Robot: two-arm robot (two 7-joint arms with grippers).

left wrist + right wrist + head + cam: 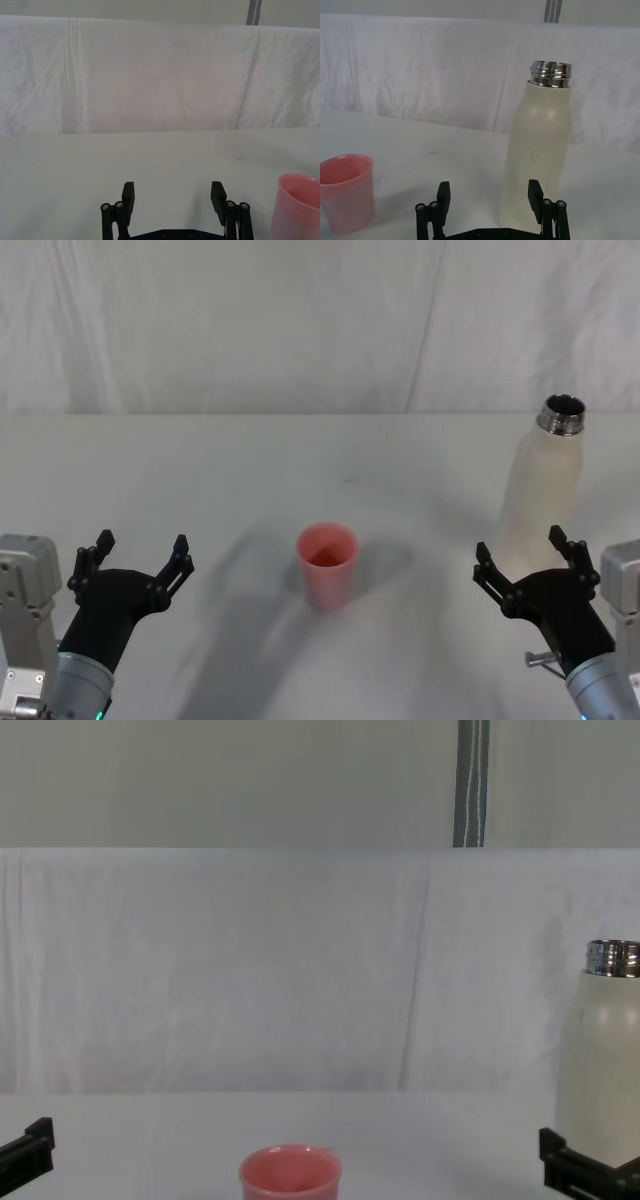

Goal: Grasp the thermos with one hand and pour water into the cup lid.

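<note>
Both end effectors hang low over the near desk edge, fingers spread and holding nothing.

Right end effector (pixel 522 562) sits just short of the thermos (pixel 541 490), which stands upright at my right with its steel neck uncapped; left end effector (pixel 136 559) waits at my left, well apart from the cup lid (pixel 327 564), upright mid-desk (pixel 250 460) between us, against a white cloth backdrop (pixel 250 970).
</note>
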